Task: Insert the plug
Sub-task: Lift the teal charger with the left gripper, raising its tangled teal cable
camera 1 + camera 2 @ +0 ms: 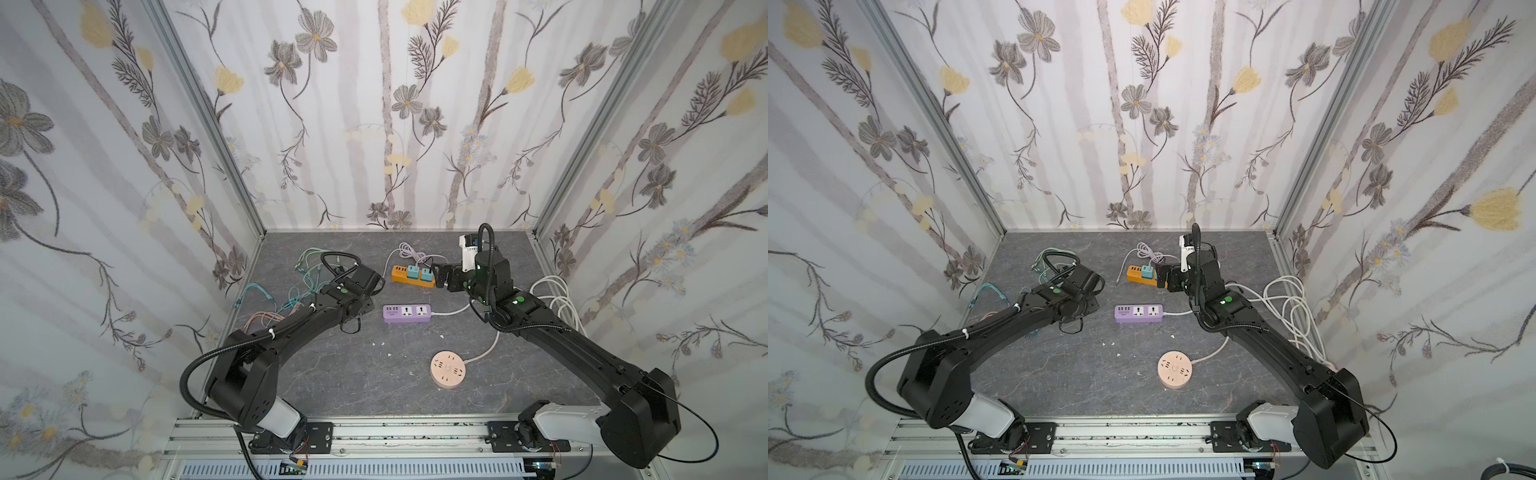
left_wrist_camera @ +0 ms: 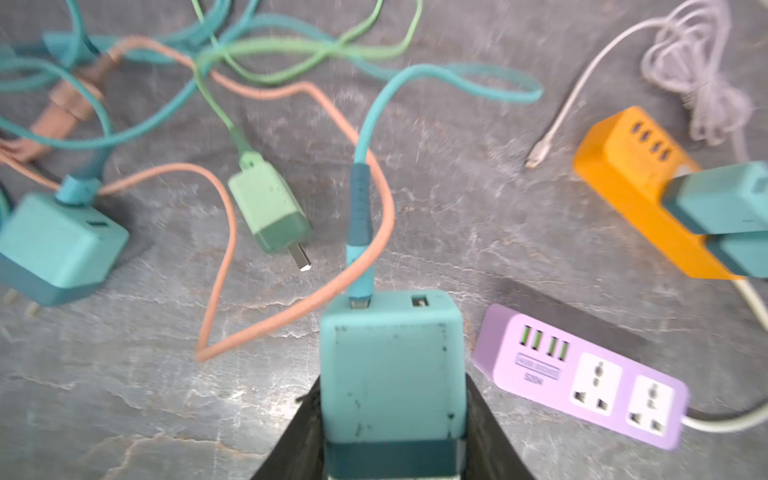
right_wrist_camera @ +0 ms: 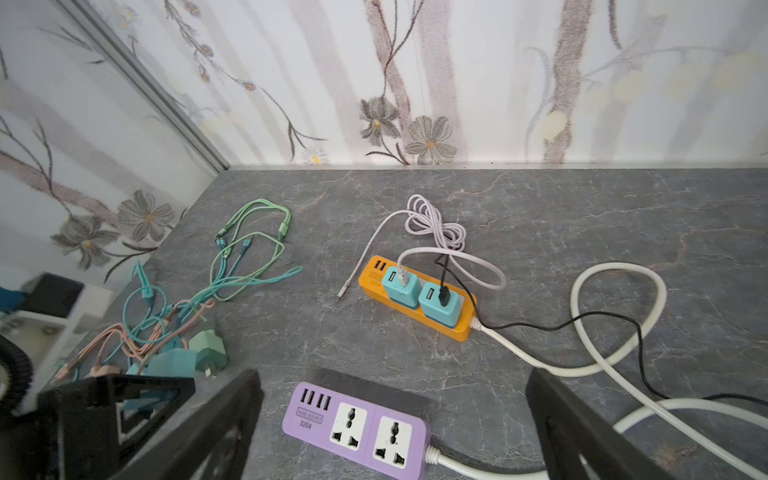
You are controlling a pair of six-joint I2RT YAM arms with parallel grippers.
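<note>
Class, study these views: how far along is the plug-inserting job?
Done: two teal chargers already sit in the orange strip. In hand: the left gripper clamps a third teal charger, cable attached, beside the purple strip. Left: carry it over and press it into a socket; both purple strip sockets are empty.

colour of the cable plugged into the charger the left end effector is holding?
Teal cable, darker near the charger; clearest in the left wrist view.
</note>
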